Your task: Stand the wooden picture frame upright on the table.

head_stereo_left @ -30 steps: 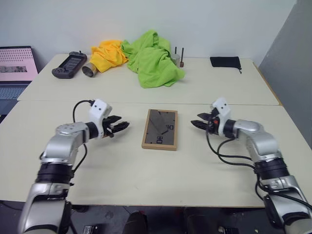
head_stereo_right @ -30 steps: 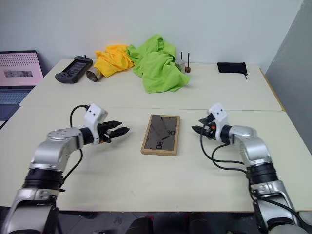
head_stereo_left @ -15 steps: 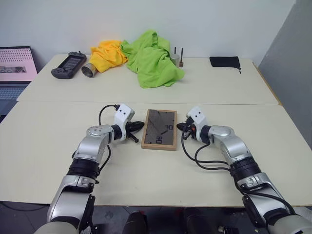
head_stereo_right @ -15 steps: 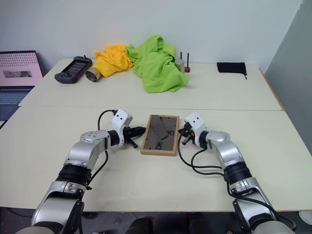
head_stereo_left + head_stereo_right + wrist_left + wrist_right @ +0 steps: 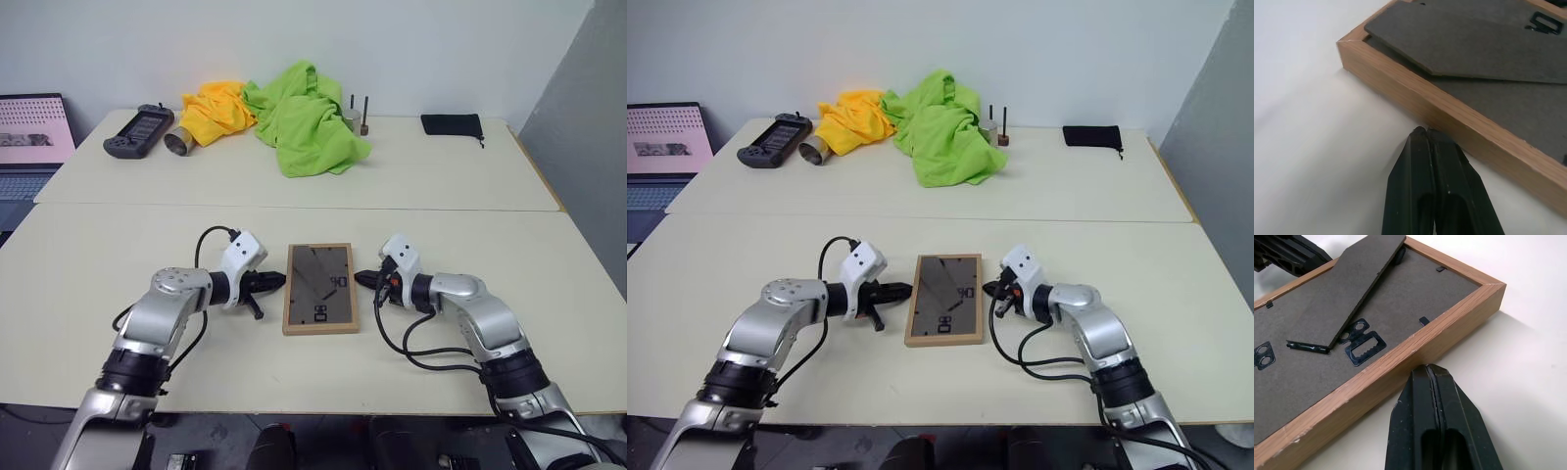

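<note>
Lying face down on the table (image 5: 118,235) near its front edge, your one wooden picture frame (image 5: 319,288) shows a dark grey back, fold-out stand and black clips. You can read no writing. Left gripper (image 5: 278,281) and right gripper (image 5: 361,278), both clenched empty, flank it.

Head stereo pair high above the table (image 5: 118,323); wrist cameras close along each claw, sharing the wooden picture frame (image 5: 319,288).
</note>
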You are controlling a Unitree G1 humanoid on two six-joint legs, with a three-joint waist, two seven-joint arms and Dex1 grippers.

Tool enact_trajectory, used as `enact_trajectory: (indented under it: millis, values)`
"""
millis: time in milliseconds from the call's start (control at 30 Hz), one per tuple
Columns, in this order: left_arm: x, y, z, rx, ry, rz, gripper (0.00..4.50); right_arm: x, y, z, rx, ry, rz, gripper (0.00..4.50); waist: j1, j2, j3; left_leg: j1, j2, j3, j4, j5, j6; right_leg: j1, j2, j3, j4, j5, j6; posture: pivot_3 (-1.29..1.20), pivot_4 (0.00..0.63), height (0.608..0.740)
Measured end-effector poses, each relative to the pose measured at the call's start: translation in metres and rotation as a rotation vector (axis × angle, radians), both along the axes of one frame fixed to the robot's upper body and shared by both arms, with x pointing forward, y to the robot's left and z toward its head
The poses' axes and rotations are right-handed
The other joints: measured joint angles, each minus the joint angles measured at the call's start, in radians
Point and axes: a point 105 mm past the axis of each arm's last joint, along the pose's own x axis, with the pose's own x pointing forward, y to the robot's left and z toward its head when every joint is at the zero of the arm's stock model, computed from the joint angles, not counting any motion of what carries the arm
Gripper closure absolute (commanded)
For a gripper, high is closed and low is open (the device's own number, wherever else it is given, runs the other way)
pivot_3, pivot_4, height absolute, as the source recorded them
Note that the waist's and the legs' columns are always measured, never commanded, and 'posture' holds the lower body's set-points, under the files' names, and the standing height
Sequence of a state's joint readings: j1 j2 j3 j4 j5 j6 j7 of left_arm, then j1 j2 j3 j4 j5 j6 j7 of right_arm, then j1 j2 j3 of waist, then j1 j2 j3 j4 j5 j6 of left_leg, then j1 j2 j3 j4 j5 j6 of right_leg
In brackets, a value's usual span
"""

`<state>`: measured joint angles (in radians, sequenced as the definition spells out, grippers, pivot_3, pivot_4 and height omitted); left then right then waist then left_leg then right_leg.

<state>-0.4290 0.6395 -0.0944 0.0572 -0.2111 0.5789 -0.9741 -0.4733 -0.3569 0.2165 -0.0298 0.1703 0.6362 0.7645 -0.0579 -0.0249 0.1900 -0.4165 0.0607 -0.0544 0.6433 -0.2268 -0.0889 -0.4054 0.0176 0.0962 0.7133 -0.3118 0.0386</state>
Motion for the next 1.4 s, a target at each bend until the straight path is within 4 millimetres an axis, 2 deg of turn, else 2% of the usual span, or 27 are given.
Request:
enact_trajectory:
  millis: [67, 133, 167, 267, 333, 567, 767, 900, 967, 1200, 1400]
  values:
    - [-0.001, 0.007, 0.000, 0.004, 0.009, 0.011, 4.45, -0.005, -0.009, 0.000, -0.040, -0.011, 0.014, 4.50, 0.000, 0.000, 0.000, 0.000, 0.000, 0.000, 0.000, 0.000, 0.000, 0.000, 0.000, 0.000, 0.000, 0.000, 0.000, 0.00, 0.150, 0.740]
    - [-0.002, 0.019, 0.002, 0.011, 0.023, 0.033, 4.08, -0.005, -0.022, -0.002, -0.076, -0.008, -0.007, 4.50, -0.002, 0.000, 0.000, 0.000, 0.000, 0.000, 0.000, 0.000, 0.000, 0.000, 0.000, 0.000, 0.000, 0.000, 0.000, 0.00, 0.150, 0.740]
    - [-0.004, 0.023, 0.002, 0.006, 0.035, 0.034, 4.03, -0.005, -0.024, -0.002, -0.082, -0.007, -0.008, 4.50, -0.004, 0.000, 0.000, 0.001, 0.000, 0.000, 0.000, 0.000, 0.000, 0.000, 0.001, 0.000, 0.000, 0.000, 0.000, 0.00, 0.150, 0.740]
    - [-0.029, 0.041, 0.001, -0.009, 0.141, 0.001, 3.36, -0.014, -0.034, -0.003, -0.101, 0.006, 0.008, 4.50, -0.015, 0.000, 0.000, 0.001, 0.002, 0.000, -0.002, 0.000, 0.000, 0.000, 0.002, 0.000, 0.000, -0.001, -0.001, 0.00, 0.150, 0.740]
    - [-0.038, 0.049, 0.003, -0.037, 0.196, 0.010, 2.87, -0.015, -0.043, -0.007, -0.112, 0.020, -0.006, 4.50, -0.015, 0.000, 0.000, 0.001, 0.002, 0.000, -0.002, 0.000, 0.000, 0.000, 0.002, 0.000, 0.000, -0.001, -0.001, 0.00, 0.150, 0.740]
    - [-0.050, 0.035, 0.014, -0.294, 0.415, 0.051, 1.26, -0.016, -0.037, -0.007, -0.093, 0.017, -0.001, 4.50, -0.017, 0.000, 0.000, 0.000, 0.002, 0.000, 0.000, 0.000, 0.000, 0.000, 0.002, 0.000, 0.000, -0.001, -0.001, 0.00, 0.150, 0.740]
    - [-0.053, 0.027, 0.016, -0.415, 0.555, 0.090, 0.08, -0.016, -0.028, -0.006, -0.065, 0.008, 0.005, 4.50, -0.017, 0.000, 0.000, 0.000, 0.002, -0.001, 0.000, 0.000, 0.000, 0.000, 0.002, 0.000, 0.000, -0.001, -0.001, 0.00, 0.150, 0.740]
    - [-0.044, 0.022, 0.014, -0.466, 0.639, 0.143, 0.04, -0.016, -0.014, -0.005, -0.061, -0.023, 0.035, 4.50, -0.017, 0.000, 0.000, 0.001, 0.002, -0.001, 0.000, 0.000, 0.000, 0.000, 0.002, 0.000, 0.000, -0.001, -0.001, 0.00, 0.150, 0.740]
    - [-0.039, 0.018, 0.014, -0.501, 0.683, 0.164, 0.04, -0.018, 0.000, -0.003, -0.042, -0.031, 0.065, 4.50, -0.017, 0.000, 0.000, 0.001, 0.002, -0.001, 0.000, 0.000, 0.000, 0.000, 0.002, 0.000, 0.000, -0.001, -0.001, 0.00, 0.150, 0.740]
    - [-0.039, 0.013, 0.011, -0.489, 0.698, 0.165, 0.04, -0.021, 0.017, -0.005, -0.038, -0.037, 0.090, 4.50, -0.016, 0.000, 0.000, 0.002, 0.002, -0.001, 0.000, 0.000, 0.000, 0.001, 0.002, 0.000, 0.001, -0.001, -0.001, 0.00, 0.150, 0.740]
    - [-0.040, 0.000, 0.009, -0.503, 0.691, 0.115, 0.04, -0.021, 0.039, 0.004, -0.016, -0.065, 0.128, 4.50, -0.006, 0.000, -0.001, 0.001, 0.000, -0.001, 0.000, 0.000, 0.000, 0.001, 0.001, 0.000, 0.001, -0.001, -0.001, 0.00, 0.150, 0.740]
